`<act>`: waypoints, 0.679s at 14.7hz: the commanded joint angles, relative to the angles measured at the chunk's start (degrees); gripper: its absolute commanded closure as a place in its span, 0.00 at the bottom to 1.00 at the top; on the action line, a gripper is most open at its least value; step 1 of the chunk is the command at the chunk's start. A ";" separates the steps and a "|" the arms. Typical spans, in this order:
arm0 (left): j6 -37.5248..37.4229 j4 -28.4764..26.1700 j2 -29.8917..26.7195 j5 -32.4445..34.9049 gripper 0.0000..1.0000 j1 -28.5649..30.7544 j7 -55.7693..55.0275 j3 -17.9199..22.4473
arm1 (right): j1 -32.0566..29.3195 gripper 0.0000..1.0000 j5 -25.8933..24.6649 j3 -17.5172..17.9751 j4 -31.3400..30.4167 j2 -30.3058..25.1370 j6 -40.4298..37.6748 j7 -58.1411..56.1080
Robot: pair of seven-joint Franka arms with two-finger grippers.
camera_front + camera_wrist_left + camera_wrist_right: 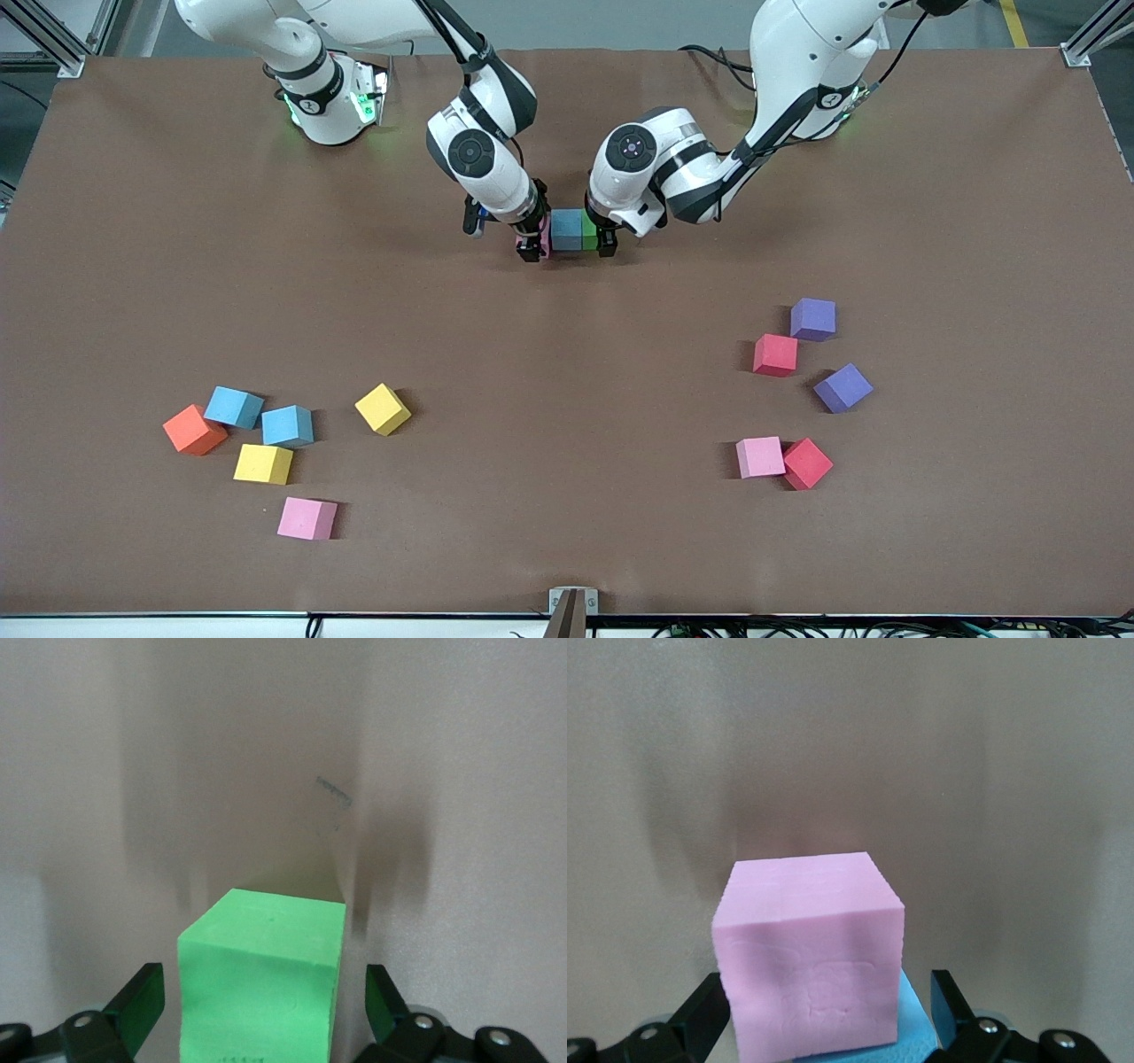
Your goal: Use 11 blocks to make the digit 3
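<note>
Starting the first row at upper centre of frame, your left tool [606,241] and right tool [530,248] stand spread around the green block [589,231] and pink block [544,241]; lift clear next.

Both arms are glossy white with rounded shells and black rings at the joints. Each wrist carries a round dark cap with a small emblem. Black cables trail along the upper links. Green lights glow on the right arm's base. The left hand [264,1014] and the right hand [831,1014] have black fingers, with silver screws in the black linkage at each finger's root
</note>
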 commanded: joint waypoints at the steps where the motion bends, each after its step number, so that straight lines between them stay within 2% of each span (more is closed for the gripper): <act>1: -2.51 -0.09 -2.88 1.85 0.00 0.57 -4.02 -1.12 | 0.75 0.00 -1.25 -0.31 0.72 0.90 -0.34 1.05; 5: -7.86 3.59 -4.29 1.24 0.00 0.57 -4.02 -1.91 | 0.75 0.00 -1.16 -0.31 0.72 0.90 -2.18 1.06; 10: -17.18 12.02 -3.85 1.41 0.00 0.57 -3.41 -1.82 | 0.75 0.00 -1.07 -0.31 0.72 0.90 -2.19 1.06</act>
